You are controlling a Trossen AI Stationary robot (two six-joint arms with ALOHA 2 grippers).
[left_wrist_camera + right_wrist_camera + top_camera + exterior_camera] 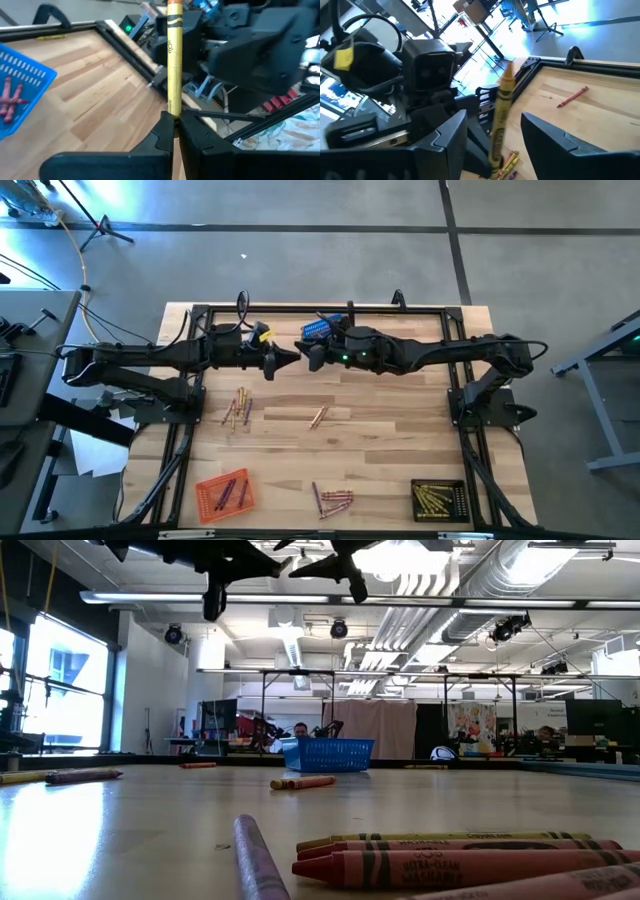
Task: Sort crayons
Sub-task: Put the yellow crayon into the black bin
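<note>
High above the table's far middle, my left gripper (292, 360) (173, 127) is shut on a yellow crayon (173, 65) (501, 110). My right gripper (306, 352) (495, 120) faces it from the right and is open. One of its fingers stands on each side of the crayon, with a gap to each. Loose crayons lie flat on the table (400, 430) at the left (237, 408), in the middle (319, 416) and near the front edge (333, 500) (450, 860). My left gripper pinches the yellow crayon by its blunt end (173, 107) between its two fingertips (162, 132), coming level from the table's left. The crayon sticks out from the fingertips with its pointed end (508, 70) free, lifted clear of the table.
A blue basket (322, 328) (328, 753) (20, 85) with reddish crayons stands at the far middle, below the right arm. An orange basket (225, 493) with crayons sits near left and a black basket (438, 500) with yellow crayons near right. A black frame (300, 308) borders the table.
</note>
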